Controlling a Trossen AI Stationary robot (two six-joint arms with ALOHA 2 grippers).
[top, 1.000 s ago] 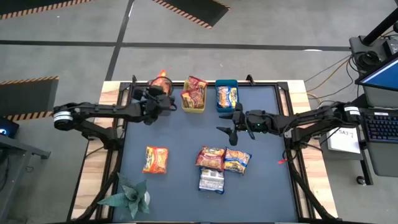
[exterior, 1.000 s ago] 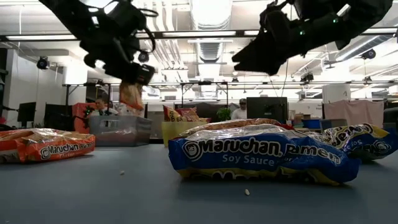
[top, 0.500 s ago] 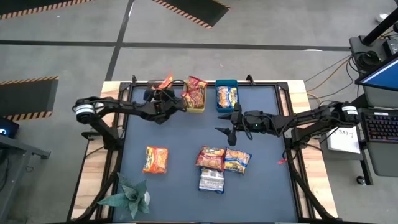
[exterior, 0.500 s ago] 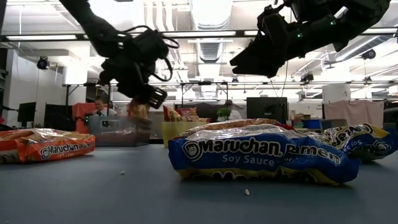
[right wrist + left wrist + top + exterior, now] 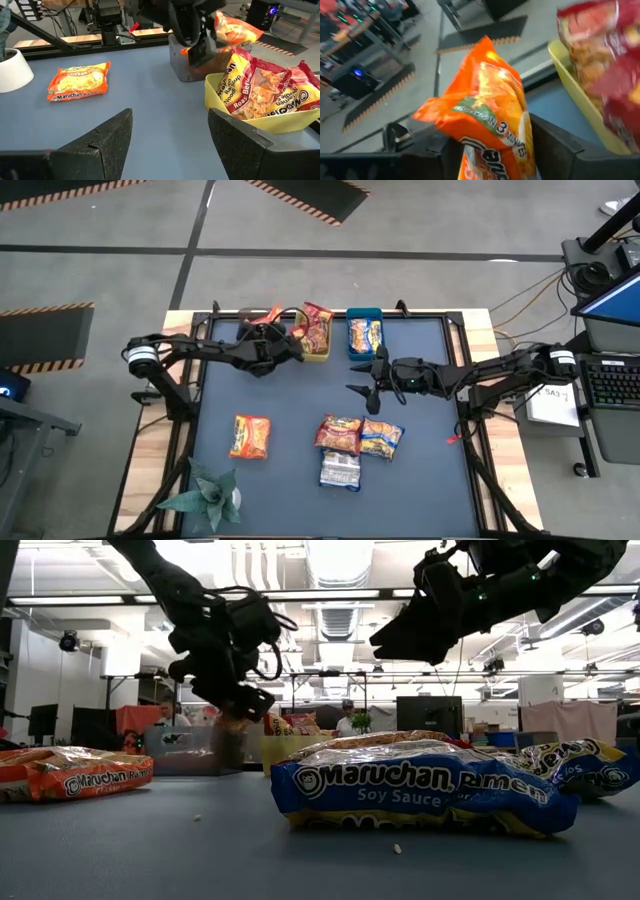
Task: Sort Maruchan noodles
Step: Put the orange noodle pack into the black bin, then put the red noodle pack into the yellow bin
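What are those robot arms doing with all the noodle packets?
They are sorting ramen packets into bins. The left gripper holds an orange packet up at the back of the table, over the grey bin beside the yellow bin, which already has red packets. The right gripper hangs open and empty above the middle. One orange packet lies alone; three more lie clustered in front.
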